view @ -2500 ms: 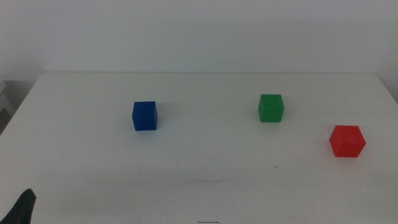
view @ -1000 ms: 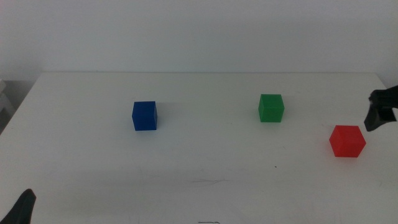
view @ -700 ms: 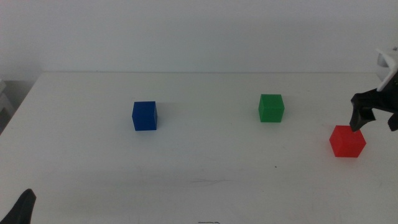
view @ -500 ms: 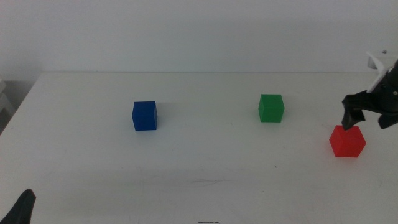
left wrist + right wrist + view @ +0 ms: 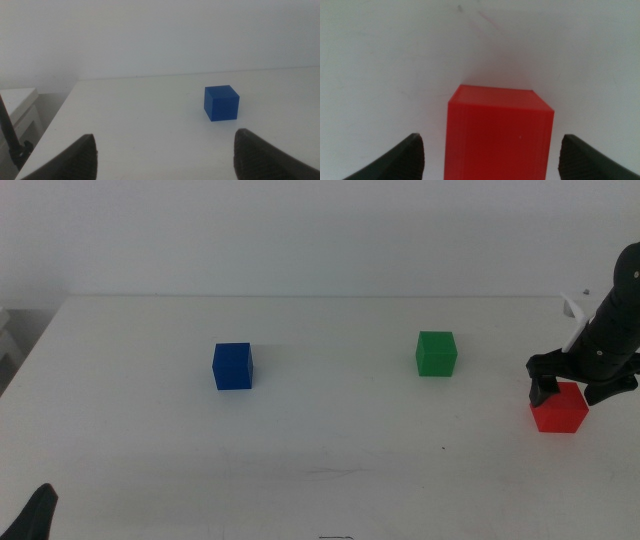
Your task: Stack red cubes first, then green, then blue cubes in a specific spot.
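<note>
The right gripper straddles the red cube at the surface's right edge, jaws open, seemingly not touching. First pickup; next, closing squarely on it.

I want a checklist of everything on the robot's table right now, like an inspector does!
Surface: white table, bare apart from the cubes, a few faint marks.
Job's things: red cube near the right edge; green cube to its left; blue cube further left. All apart, none stacked.
Clutter: nothing seen.
Grippers: right gripper over the red cube, jaws open either side, not touching it. Left gripper waits, open, at the bottom-left corner, facing the blue cube.
Cables: nothing seen.
Surroundings: plain white wall behind.
</note>
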Action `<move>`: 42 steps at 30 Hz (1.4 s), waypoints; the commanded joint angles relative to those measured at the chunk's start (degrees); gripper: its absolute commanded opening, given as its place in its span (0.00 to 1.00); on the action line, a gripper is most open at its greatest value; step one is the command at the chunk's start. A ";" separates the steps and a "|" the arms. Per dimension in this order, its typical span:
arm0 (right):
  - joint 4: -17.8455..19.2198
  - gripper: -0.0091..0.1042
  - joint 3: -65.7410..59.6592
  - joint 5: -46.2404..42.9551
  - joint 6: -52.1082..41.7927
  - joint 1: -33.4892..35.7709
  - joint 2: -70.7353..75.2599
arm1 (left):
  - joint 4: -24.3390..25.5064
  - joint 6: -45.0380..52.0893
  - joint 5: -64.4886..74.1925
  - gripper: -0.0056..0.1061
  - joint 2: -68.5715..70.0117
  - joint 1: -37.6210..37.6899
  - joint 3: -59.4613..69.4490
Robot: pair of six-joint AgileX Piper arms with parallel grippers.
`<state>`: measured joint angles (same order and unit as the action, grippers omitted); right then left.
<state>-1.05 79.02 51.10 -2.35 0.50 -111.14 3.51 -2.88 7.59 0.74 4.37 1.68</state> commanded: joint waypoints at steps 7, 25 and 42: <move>1.65 0.57 1.68 -2.92 1.14 -0.04 1.02 | -0.60 -0.26 -5.06 0.89 1.16 0.10 -0.16; 8.71 0.07 9.20 8.59 26.35 17.02 7.23 | -0.60 -0.26 -5.06 0.89 1.16 0.10 -0.16; 6.97 0.07 29.55 16.68 38.81 38.44 -8.93 | -0.60 -0.26 -5.06 0.89 1.16 0.10 -0.16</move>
<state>4.82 105.86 67.12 35.59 38.13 -122.59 3.51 -2.88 7.59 0.74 4.37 1.68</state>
